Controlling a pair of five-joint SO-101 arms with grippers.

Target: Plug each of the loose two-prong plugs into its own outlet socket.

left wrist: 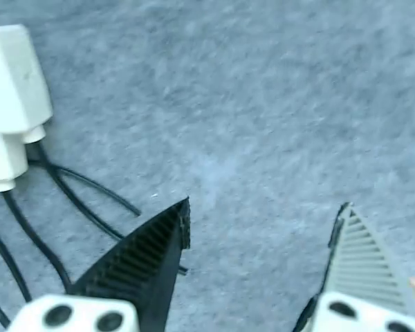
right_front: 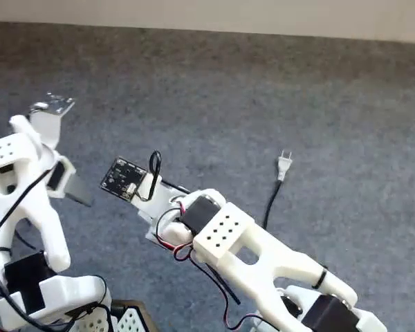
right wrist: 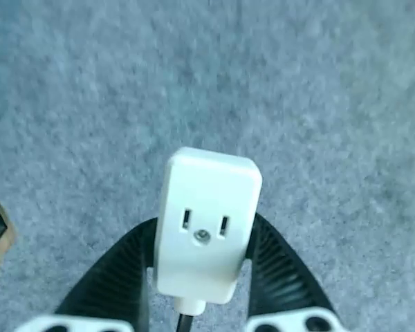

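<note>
My right gripper [right wrist: 204, 229] is shut on a white outlet socket [right wrist: 206, 221], one black finger on each side. The socket's slotted face points up toward the wrist camera, above grey carpet. A loose two-prong plug [right_front: 283, 164] lies on the carpet right of the right arm [right_front: 249, 249], prongs pointing away, with its black cord [right_front: 270, 204] trailing toward the arm. My left gripper [left wrist: 265, 206] hangs open over bare carpet with nothing between its fingers. Two white plug blocks [left wrist: 10, 83] with black cords [left wrist: 69, 194] lie off to one side of it.
Grey carpet [right_front: 263, 90] covers the whole work area. The left arm [right_front: 28, 152] stands at the left edge of the high view. A brown board corner [right_front: 137, 315] shows at the bottom, between the arm bases.
</note>
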